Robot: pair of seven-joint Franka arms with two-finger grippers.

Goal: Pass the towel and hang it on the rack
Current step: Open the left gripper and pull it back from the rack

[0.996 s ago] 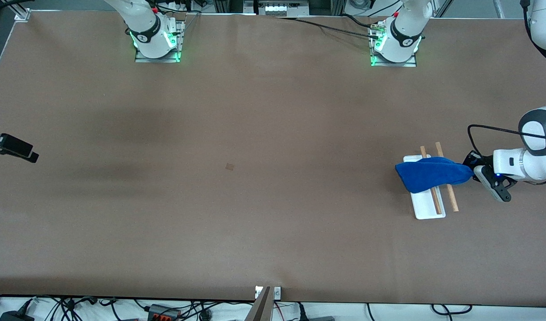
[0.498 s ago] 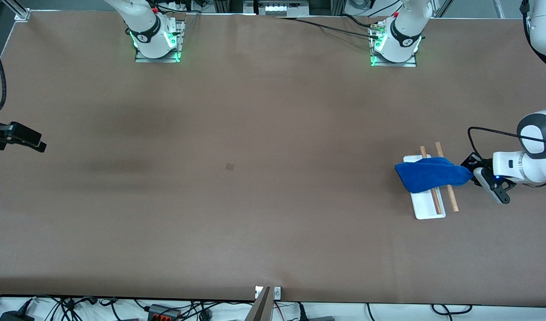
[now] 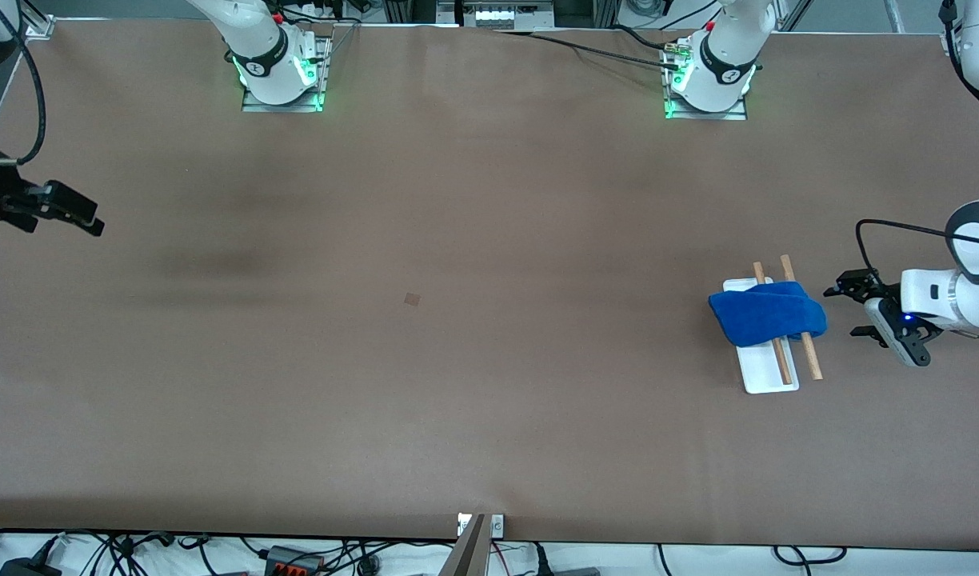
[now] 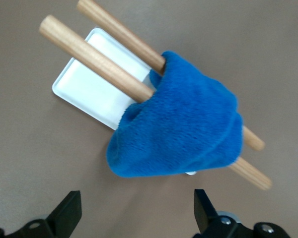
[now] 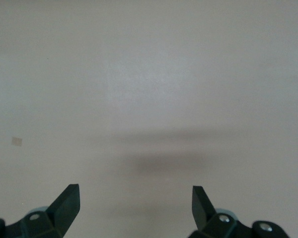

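Observation:
The bright blue towel (image 3: pixel 765 318) hangs folded across both wooden rods of the rack (image 3: pixel 768 378), whose white base lies near the left arm's end of the table. My left gripper (image 3: pixel 846 310) is open and empty, beside the rack toward the left arm's end, apart from the towel. In the left wrist view the towel (image 4: pixel 184 129) drapes over the rods above the rack's white base (image 4: pixel 87 84), with my left gripper (image 4: pixel 137 213) short of it. My right gripper (image 3: pixel 85 218) is open and empty at the right arm's end, over bare table (image 5: pixel 135 206).
A small brown mark (image 3: pixel 412 299) lies on the table's middle and shows in the right wrist view (image 5: pixel 16 141). Both arm bases (image 3: pixel 281 72) stand along the table's edge farthest from the front camera. Cables run along the edge nearest it.
My left gripper has opened, let go of the towel and drawn back toward the left arm's end. The towel's freed end has settled over the rod. My right gripper has shifted toward the bases.

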